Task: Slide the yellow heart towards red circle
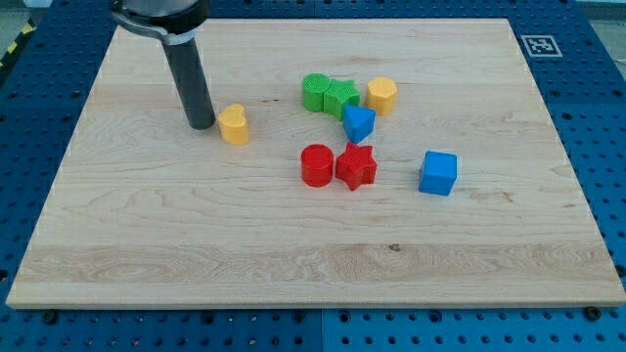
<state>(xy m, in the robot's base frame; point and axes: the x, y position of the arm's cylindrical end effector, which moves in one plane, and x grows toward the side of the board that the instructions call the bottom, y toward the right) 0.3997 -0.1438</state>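
Observation:
The yellow heart (235, 125) lies on the wooden board, left of the middle. My tip (202, 126) rests on the board just to the heart's left, almost touching it. The red circle (317, 165) lies to the lower right of the heart, with a stretch of bare board between them. A red star (356, 166) touches the red circle's right side.
A green circle (315, 92) and a green star-like block (341, 97) sit together above the red pair, with a yellow hexagon (381, 95) to their right. A blue triangle-like block (359, 122) lies below them. A blue cube (438, 173) lies at the right.

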